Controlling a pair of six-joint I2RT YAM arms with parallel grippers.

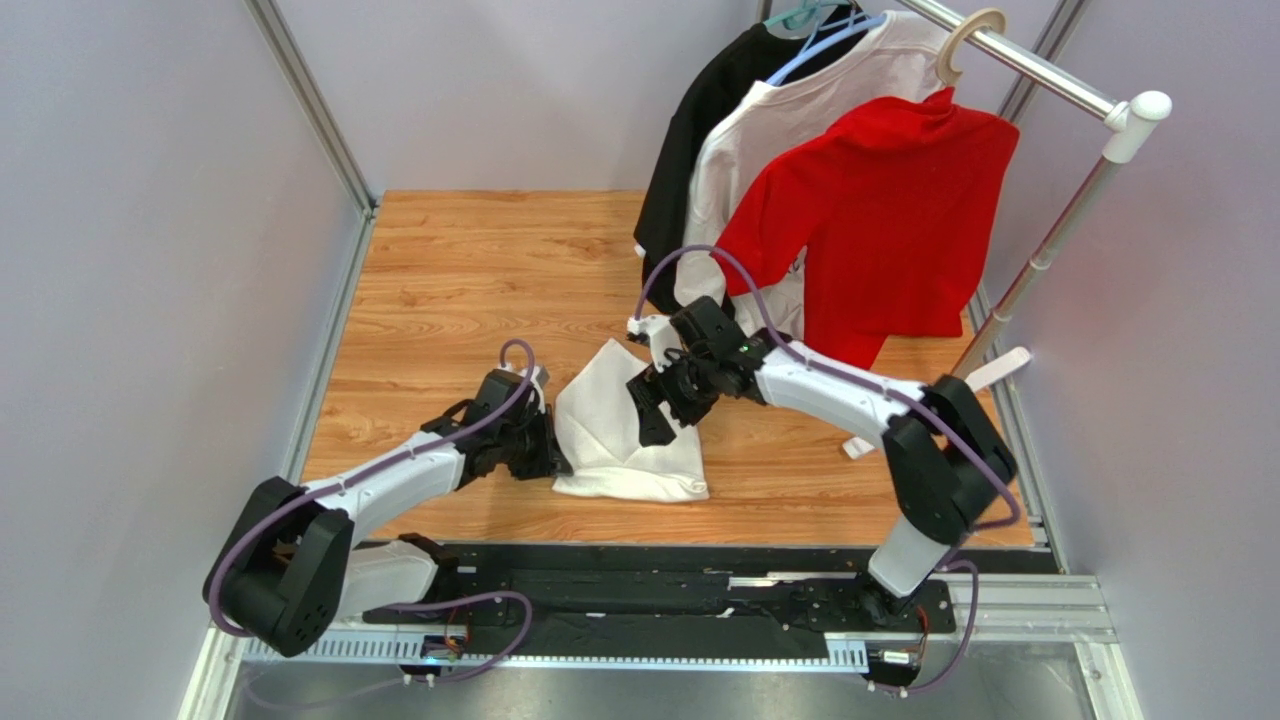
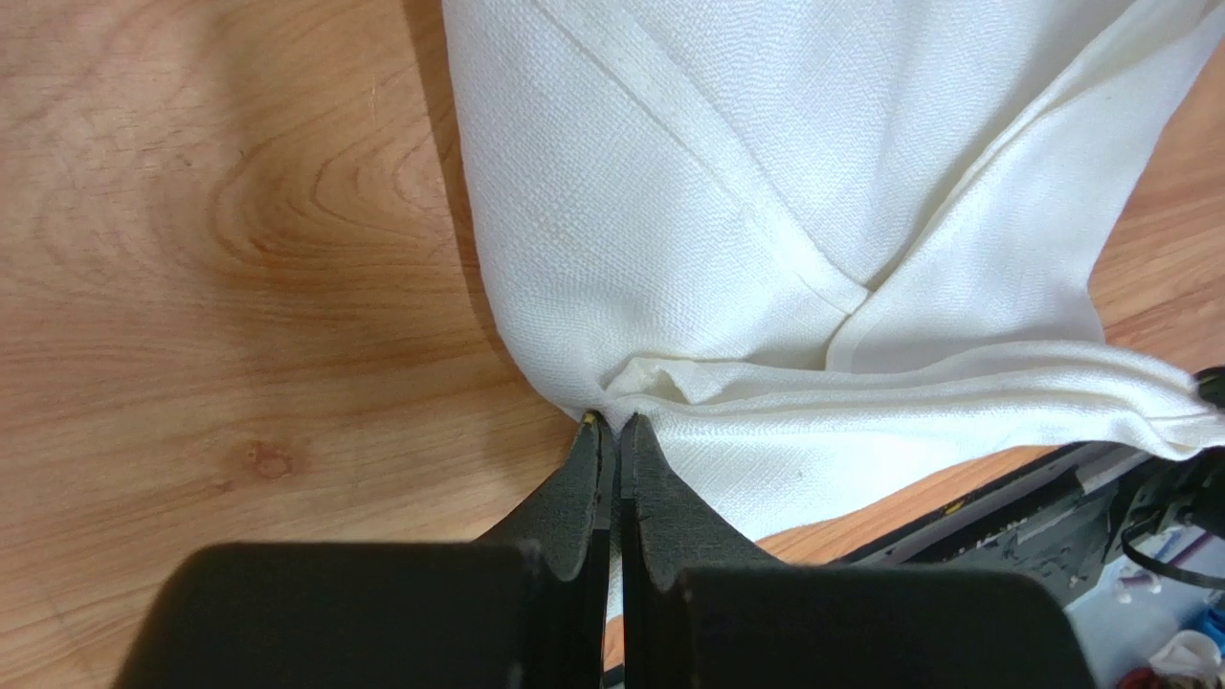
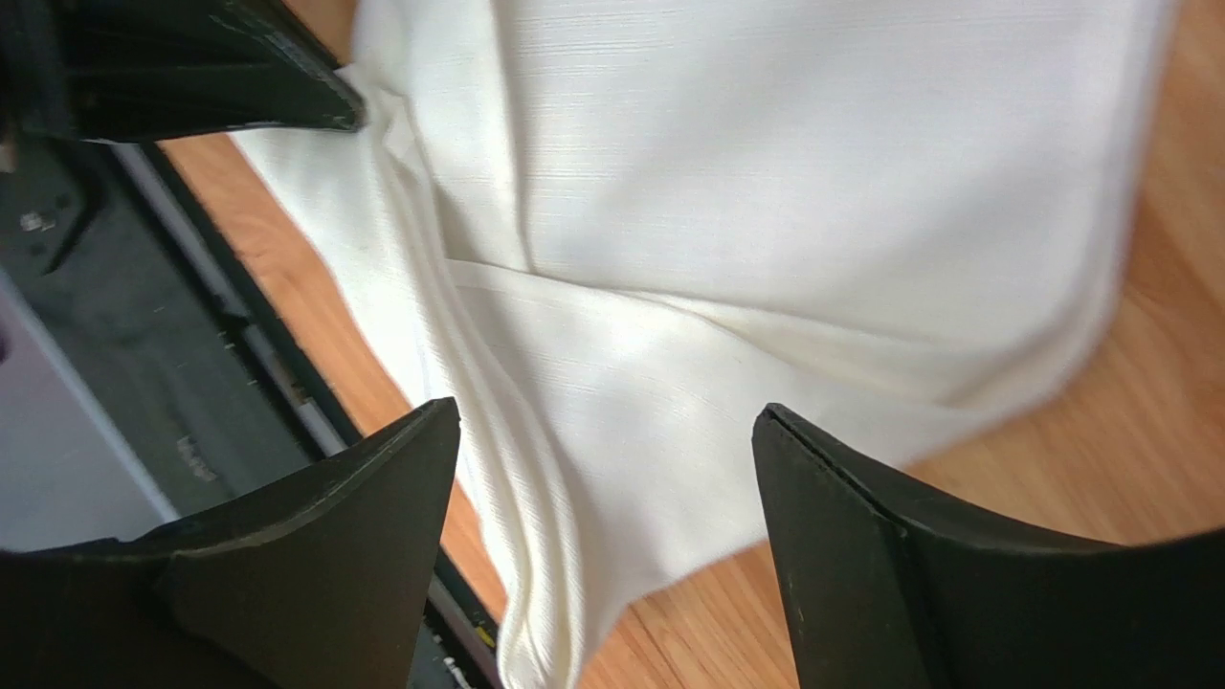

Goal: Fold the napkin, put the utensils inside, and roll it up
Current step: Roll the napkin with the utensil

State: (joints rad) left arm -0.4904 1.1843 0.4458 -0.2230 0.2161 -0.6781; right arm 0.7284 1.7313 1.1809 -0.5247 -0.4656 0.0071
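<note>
The napkin (image 1: pixel 624 435) lies folded on the wooden table, a cream cloth with a hemmed flap crossing it (image 2: pixel 805 172) (image 3: pixel 748 216). My left gripper (image 1: pixel 544 450) is at the cloth's left edge. Its fingertips are pressed together on a bunched bit of that edge (image 2: pixel 616 424). My right gripper (image 1: pixel 661 405) hovers over the napkin's right part. It is open, with fingers wide apart (image 3: pixel 604 424), and the cloth lies below the gap untouched. No utensils are in view in any frame.
A clothes rack (image 1: pixel 1052 240) stands at the back right with a black, a white and a red garment (image 1: pixel 887 195) hanging over the table's far corner. The black mounting rail (image 1: pixel 661 585) runs along the near edge, just beyond the napkin's near side.
</note>
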